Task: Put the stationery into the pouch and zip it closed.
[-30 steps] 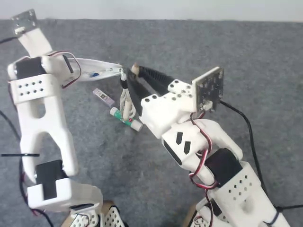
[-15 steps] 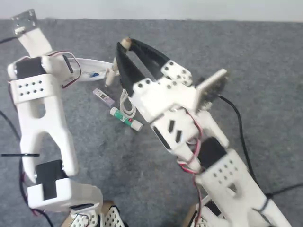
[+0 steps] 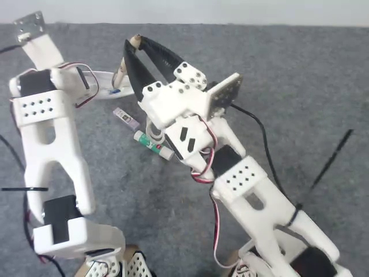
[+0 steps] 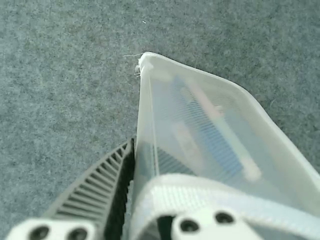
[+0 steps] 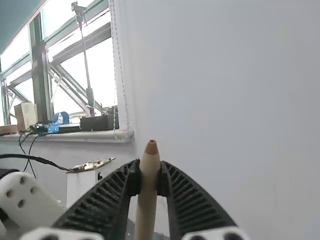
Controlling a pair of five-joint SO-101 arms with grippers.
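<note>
Partway. Left gripper (image 4: pixel 136 150) is clamped on the edge of the pouch (image 4: pixel 210 135), at the table's 10 o'clock. The pouch is translucent, with a blue pen and other bits inside. Right gripper (image 5: pixel 148 172) pinches a pencil (image 3: pixel 123 66) at the pouch's 3 o'clock end; I judge it isn't in yet. Glue stick (image 3: pixel 153 144) and a small purple item (image 3: pixel 125 118) lie loose at the pouch's 5 o'clock. Zipping is left.
</note>
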